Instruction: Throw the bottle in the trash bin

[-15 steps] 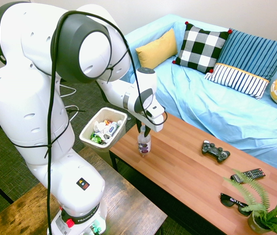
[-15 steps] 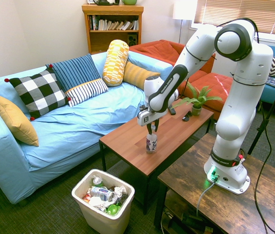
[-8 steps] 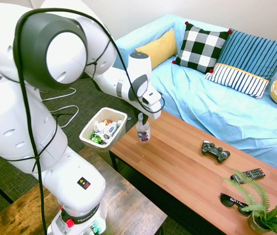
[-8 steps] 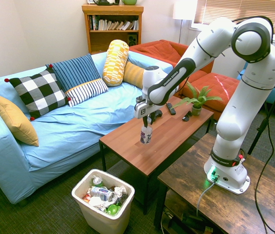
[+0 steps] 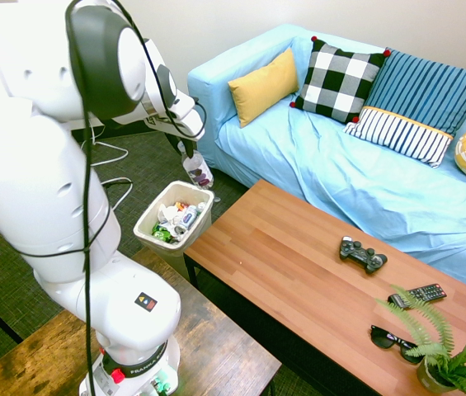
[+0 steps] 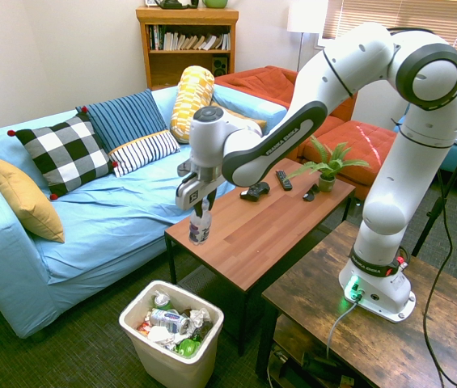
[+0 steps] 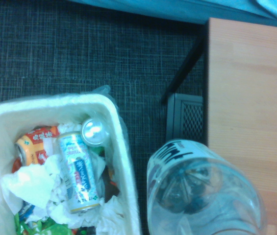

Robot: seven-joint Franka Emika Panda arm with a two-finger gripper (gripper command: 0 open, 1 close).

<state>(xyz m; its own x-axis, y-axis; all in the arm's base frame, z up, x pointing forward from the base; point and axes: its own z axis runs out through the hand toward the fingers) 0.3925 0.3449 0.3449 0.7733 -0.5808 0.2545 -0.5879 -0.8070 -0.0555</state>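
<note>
One trash bin is sitting on the dark carpet at about seven o'clock in the second outside view, and it is holding mixed litter, including two cans that are showing in the wrist view. One bottle is hanging in the air up at one o'clock from the bin, past the table's end edge and above the floor beside the bin; the gripper is pinching it near the cap, fingers closed narrowly around its top. In the wrist view the bottle's clear body is filling the lower part of the frame, beside the bin's rim. One long wooden table is stretching toward three o'clock, and it is carrying one game controller, one remote, one pair of sunglasses and one potted fern. Behind the table, one blue-covered sofa is bearing five cushions: a mustard one, a checked one, two striped ones and a yellow patterned one. At twelve o'clock one bookshelf is standing against the wall.
</note>
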